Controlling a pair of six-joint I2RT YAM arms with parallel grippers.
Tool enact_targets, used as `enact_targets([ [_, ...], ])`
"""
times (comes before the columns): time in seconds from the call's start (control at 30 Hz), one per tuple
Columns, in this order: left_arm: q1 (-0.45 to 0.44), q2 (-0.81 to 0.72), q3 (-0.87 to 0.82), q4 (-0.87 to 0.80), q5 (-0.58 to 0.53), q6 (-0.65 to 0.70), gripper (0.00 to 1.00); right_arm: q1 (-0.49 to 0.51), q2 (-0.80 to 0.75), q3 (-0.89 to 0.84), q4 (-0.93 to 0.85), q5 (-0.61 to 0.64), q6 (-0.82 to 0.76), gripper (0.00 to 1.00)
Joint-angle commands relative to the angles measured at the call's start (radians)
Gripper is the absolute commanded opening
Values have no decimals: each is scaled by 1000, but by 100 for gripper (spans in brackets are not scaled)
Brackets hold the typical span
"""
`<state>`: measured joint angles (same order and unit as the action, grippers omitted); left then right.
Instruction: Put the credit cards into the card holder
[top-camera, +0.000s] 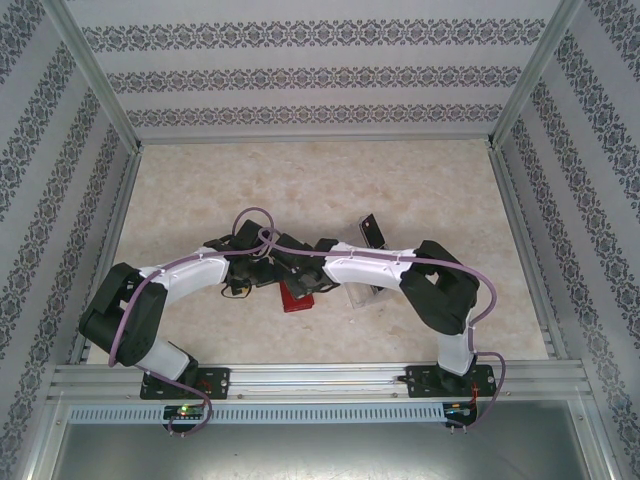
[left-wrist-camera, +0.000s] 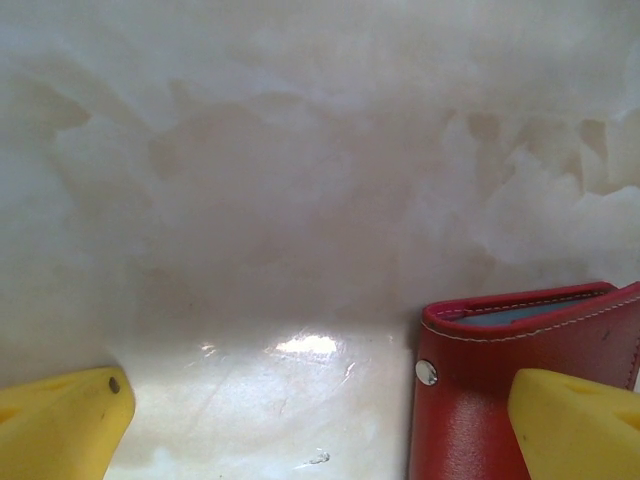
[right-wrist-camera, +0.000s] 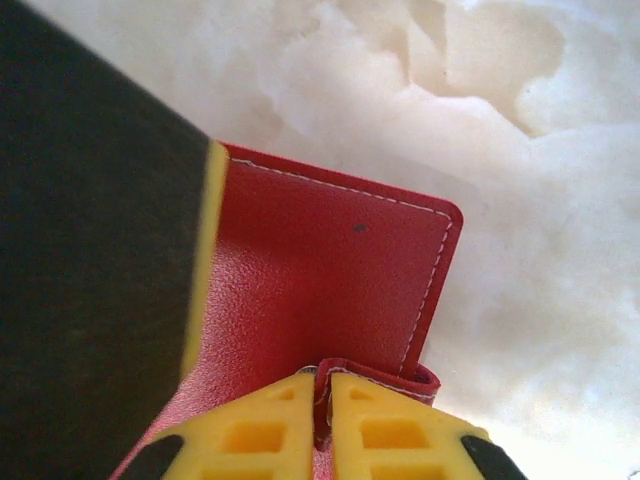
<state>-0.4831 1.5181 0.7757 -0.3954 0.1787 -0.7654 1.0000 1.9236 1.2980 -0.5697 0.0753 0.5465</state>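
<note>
The red card holder (top-camera: 297, 298) lies on the table between the two arms. My right gripper (right-wrist-camera: 323, 415) is shut on the holder's small red tab, and the red flap (right-wrist-camera: 330, 270) spreads out beyond the yellow fingers. My left gripper (left-wrist-camera: 315, 400) stands wide open low over the table. Its right finger (left-wrist-camera: 575, 425) is over the card holder (left-wrist-camera: 480, 390), whose grey inner pocket shows at the top edge. A dark credit card (top-camera: 372, 230) stands tilted at the far end of the clear tray (top-camera: 362, 292).
A dark block with a yellow edge (right-wrist-camera: 90, 290) covers the left side of the right wrist view, over the wallet. Purple cables (top-camera: 262, 235) loop above both wrists. Metal rails (top-camera: 520, 250) and patterned walls close in the beige table (top-camera: 300, 180).
</note>
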Motion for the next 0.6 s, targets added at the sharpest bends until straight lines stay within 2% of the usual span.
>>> enact_targets([
  [0.0, -15, 33, -28, 35, 29, 3, 99, 49, 52, 2, 6, -30, -17, 22],
  [0.1, -15, 31, -29, 34, 28, 4, 100, 51, 43, -3, 8, -26, -11, 22],
  [0.43, -16, 31, -27, 32, 29, 6, 100, 49, -53, -1, 7, -20, -6, 55],
  [0.57, -15, 32, -24, 27, 25, 6, 100, 29, -124, -17, 22, -28, 8, 60],
])
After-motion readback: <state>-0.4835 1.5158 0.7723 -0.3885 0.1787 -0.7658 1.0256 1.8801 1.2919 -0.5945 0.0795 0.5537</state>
